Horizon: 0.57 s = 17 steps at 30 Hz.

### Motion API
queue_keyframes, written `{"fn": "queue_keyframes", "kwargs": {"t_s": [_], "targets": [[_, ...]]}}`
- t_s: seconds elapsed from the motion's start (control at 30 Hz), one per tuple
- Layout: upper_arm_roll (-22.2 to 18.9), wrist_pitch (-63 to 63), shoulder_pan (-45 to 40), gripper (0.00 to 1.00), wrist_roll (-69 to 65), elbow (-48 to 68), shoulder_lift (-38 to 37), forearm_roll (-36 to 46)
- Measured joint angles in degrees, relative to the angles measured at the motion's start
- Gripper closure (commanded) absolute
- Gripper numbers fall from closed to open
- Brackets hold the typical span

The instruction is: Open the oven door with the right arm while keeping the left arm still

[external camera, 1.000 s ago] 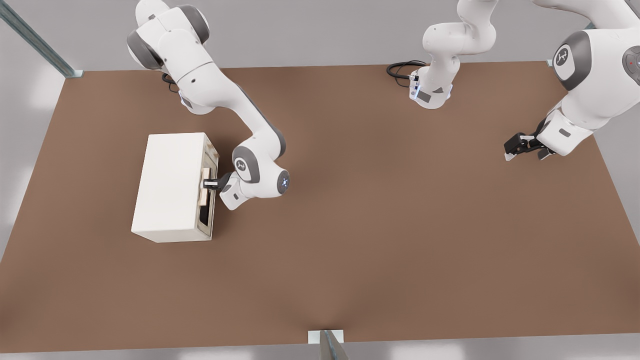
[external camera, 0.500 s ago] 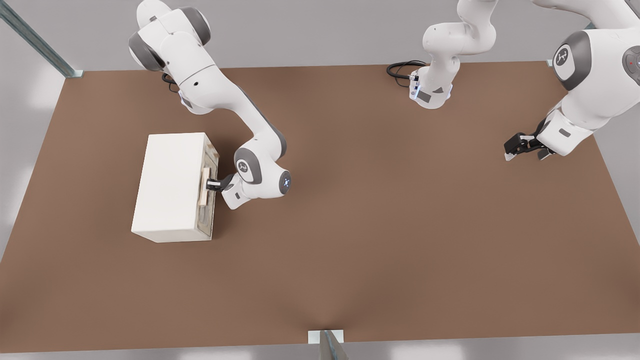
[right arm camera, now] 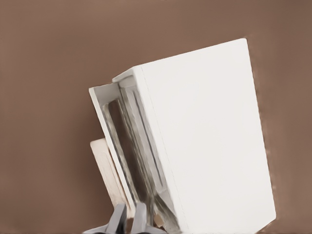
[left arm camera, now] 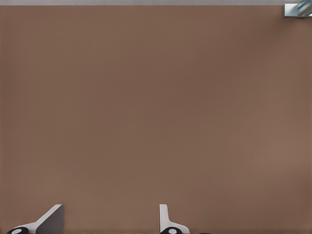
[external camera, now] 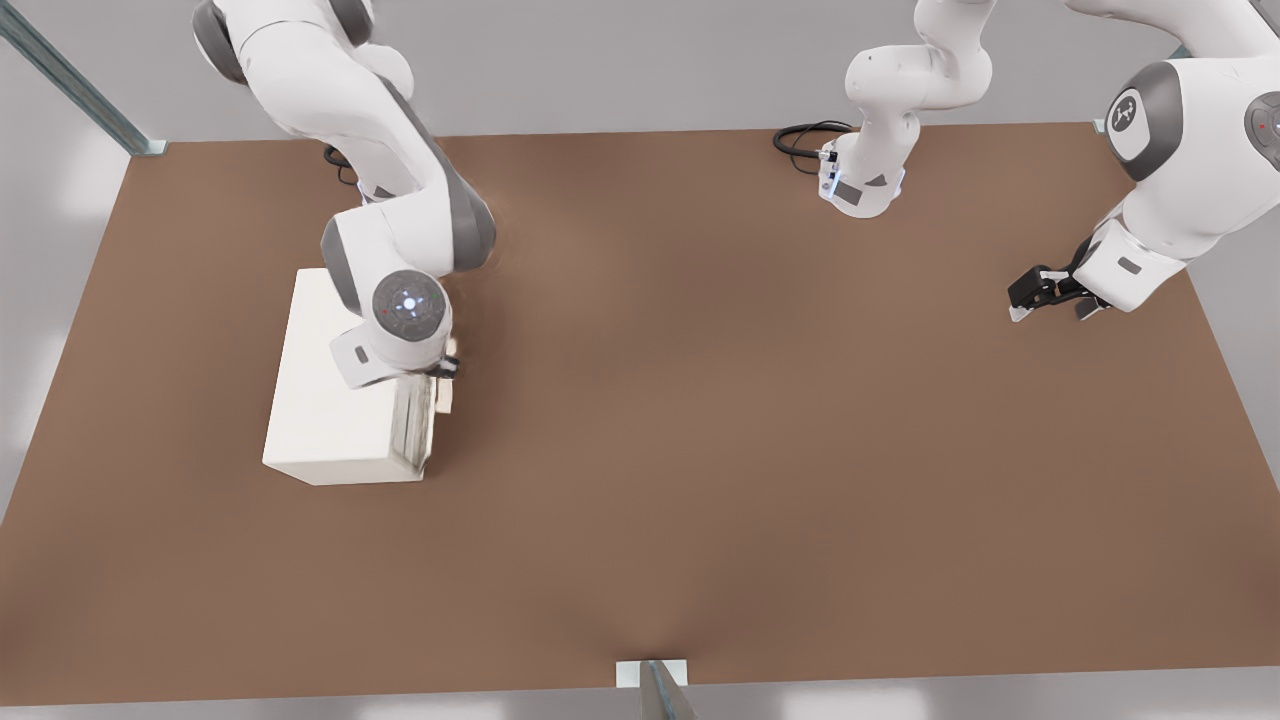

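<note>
Gripper (right arm camera: 126, 219) at door's (right arm camera: 113, 146) top edge, jaws narrow, fingers (right arm camera: 118, 217) almost together by the handle (right arm camera: 105, 170); grip on it unclear. Door tilted ajar. Oven (external camera: 335, 400) at 9 o'clock on table (external camera: 750, 450), right arm (external camera: 400, 250) above it.

No words, numbers or brand names can be read anywhere. There is a small white emblem on a grey joint band of the parked left arm (external camera: 1128, 113), too small to make out as letters. The oven (external camera: 335, 400) and the tabletop (external camera: 760, 430) bear no label or marking.
</note>
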Motion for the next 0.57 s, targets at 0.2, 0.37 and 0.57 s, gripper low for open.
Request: {"fn": "queue_keyframes", "kwargs": {"t_s": [0.2,0.37,0.57], "targets": [[-11.8,-6.2,-2.0,0.00,-12.8,8.1,-4.8,11.0],[-12.8,-7.2,-3.0,0.00,-20.9,9.2,-3.9,13.6],[-12.9,-6.9,-3.7,0.00,-28.1,9.4,-3.3,14.4]]}}
